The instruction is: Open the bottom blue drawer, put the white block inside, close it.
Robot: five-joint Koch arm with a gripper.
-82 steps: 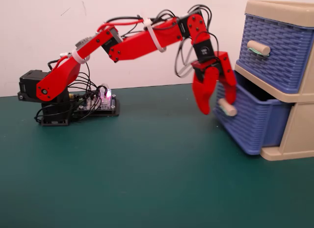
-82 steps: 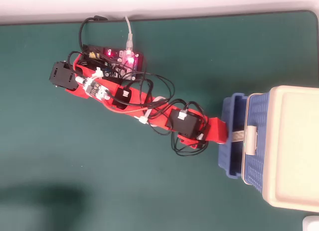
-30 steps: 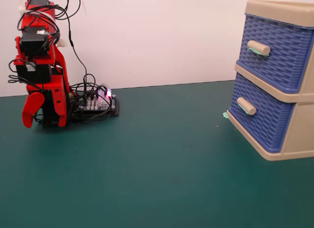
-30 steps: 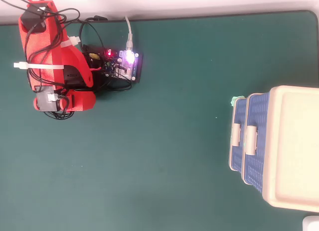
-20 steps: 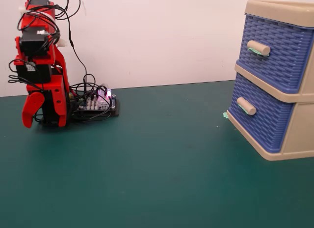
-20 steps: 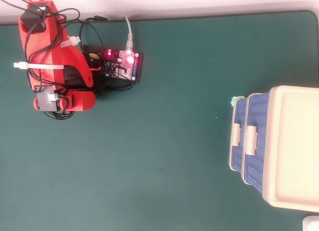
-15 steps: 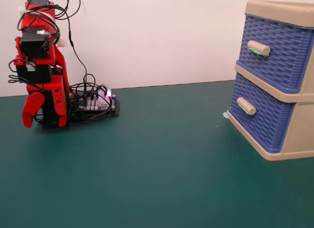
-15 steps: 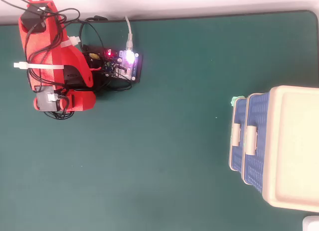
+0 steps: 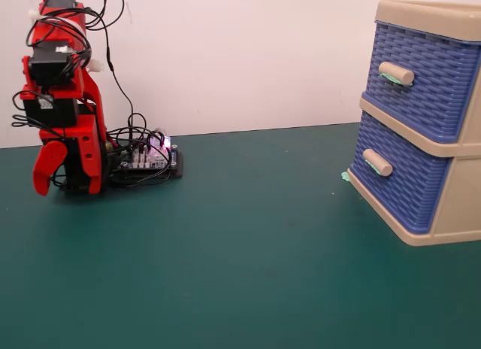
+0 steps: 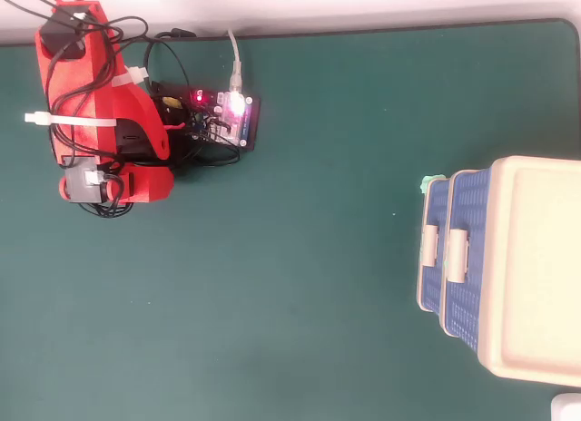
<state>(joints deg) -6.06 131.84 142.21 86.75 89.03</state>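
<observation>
The bottom blue drawer is the lower of two in a beige frame at the right of the fixed view. Its front lies flush with the frame and its beige handle points left. In the overhead view the bottom blue drawer shows as a narrow blue strip ahead of the upper one. A white block-like object shows in part at the bottom right corner of the overhead view. My red arm is folded at the far left, far from the drawers. My gripper hangs down with its curved jaw standing apart from the flat jaw, holding nothing. In the overhead view the arm hides its tips.
The upper blue drawer is pushed in. A small green scrap lies at the frame's left foot. A lit circuit board with cables sits beside the arm's base. Green mat lies between arm and drawers.
</observation>
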